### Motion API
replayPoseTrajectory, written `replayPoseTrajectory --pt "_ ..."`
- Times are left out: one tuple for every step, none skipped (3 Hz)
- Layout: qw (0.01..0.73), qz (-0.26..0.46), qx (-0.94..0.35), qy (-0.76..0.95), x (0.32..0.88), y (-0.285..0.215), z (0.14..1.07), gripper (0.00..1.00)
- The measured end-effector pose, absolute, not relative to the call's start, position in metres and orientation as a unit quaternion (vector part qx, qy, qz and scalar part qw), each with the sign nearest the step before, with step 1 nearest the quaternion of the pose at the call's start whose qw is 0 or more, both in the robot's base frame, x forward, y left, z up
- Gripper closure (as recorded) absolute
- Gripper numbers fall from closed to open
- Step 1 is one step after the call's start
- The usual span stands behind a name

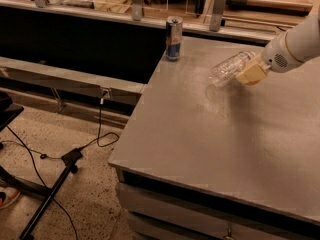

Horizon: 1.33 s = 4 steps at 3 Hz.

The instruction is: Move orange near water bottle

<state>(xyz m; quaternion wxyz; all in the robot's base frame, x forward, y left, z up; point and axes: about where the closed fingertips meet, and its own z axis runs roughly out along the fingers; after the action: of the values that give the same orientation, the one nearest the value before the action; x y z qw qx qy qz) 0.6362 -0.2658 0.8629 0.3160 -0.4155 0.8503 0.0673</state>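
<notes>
The water bottle (228,69) is clear and crinkled and lies tilted on its side at the far right of the grey table (210,134). My gripper (252,73), beige at the end of the white arm (295,46), reaches in from the right and sits right against the bottle's right end. I cannot tell whether it touches or holds the bottle. No orange shows plainly; only a faint orange tint appears under the gripper tip, so the fruit is hidden or out of view.
A blue-and-silver drink can (173,38) stands upright near the table's far left corner. A ledge with metal posts (218,6) runs behind the table. Cables and a stand (60,169) lie on the floor to the left.
</notes>
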Motion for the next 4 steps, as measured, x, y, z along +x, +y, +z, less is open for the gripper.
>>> replayPoseTrajectory --pt "0.317 0.071 -0.419 0.848 0.637 -0.268 0.857 0.06" --pt "0.319 0.073 -0.422 0.845 0.637 -0.269 0.853 0.0" --pt "0.327 0.077 -0.421 0.843 0.637 -0.271 0.855 0.0" --pt "0.368 0.098 -0.435 0.815 0.629 -0.287 0.883 0.0"
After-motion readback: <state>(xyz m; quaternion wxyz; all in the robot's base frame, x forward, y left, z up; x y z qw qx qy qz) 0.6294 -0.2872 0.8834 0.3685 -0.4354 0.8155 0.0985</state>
